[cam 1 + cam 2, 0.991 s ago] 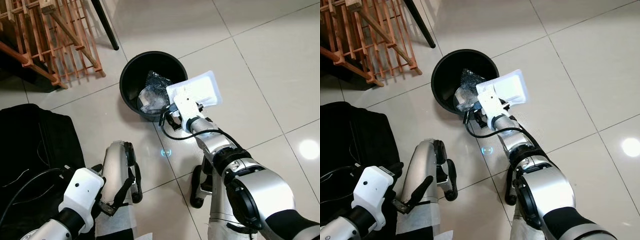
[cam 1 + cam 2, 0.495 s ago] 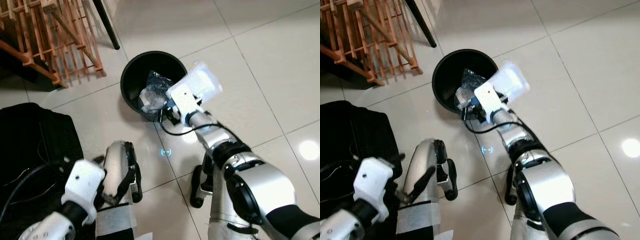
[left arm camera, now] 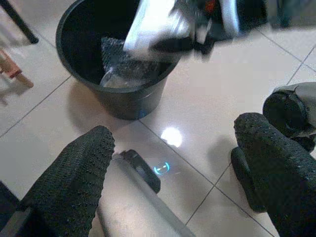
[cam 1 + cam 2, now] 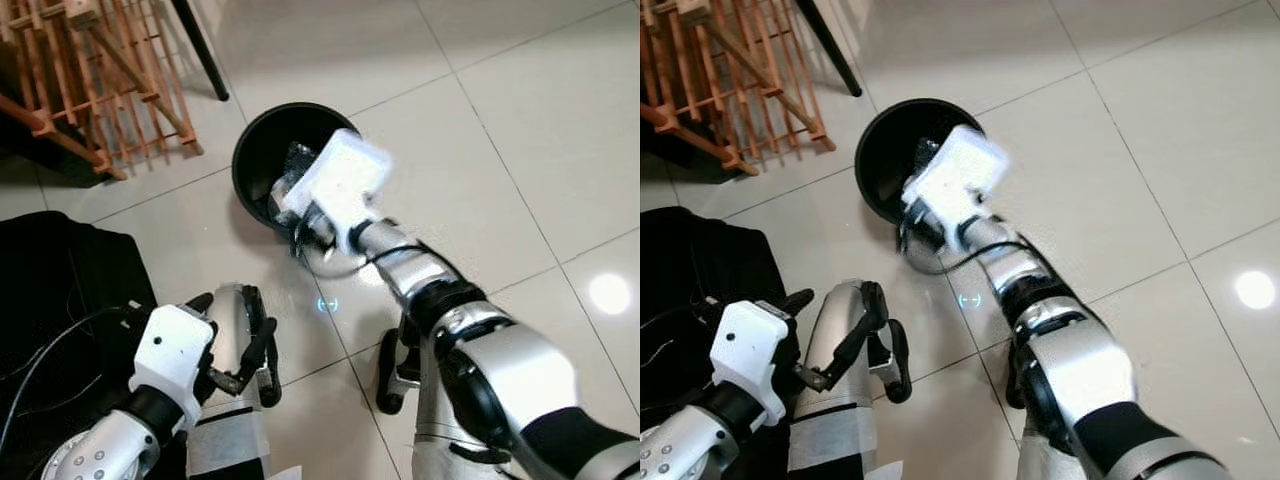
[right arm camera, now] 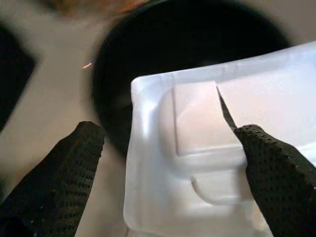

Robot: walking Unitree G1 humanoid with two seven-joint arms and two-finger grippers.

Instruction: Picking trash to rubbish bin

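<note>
Shiny pale floor tiles (image 4: 520, 120) all around, with thin dark lines between them. At the back left, a wooden rack (image 4: 90, 90), cut off at the edge. Beside it, a thin black leg (image 4: 200, 50), top out of the picture. Down at the left, a black bag (image 4: 60, 290), only partly in sight.

On the floor in the middle, a round black rubbish bin (image 4: 255, 160). Inside, some crinkly clear plastic (image 3: 121, 69), partly hidden and hard to make out.

Above the bin's near right rim, a white plastic tray (image 4: 340, 178), a bit blurry. At the right gripper (image 5: 168, 163); in the right wrist view, one black finger on each side of the tray, the right-hand one touching its edge. Fingers (image 5: 54, 182) apart, with the tray between them, not clamped on it, the left-hand one clear of it. Far end of the tray over the dark mouth of the bin.

Low at the left, the left gripper (image 3: 173, 163), holding nothing, fingers (image 3: 74, 173) wide apart, near the robot's own leg (image 4: 235, 340).
</note>
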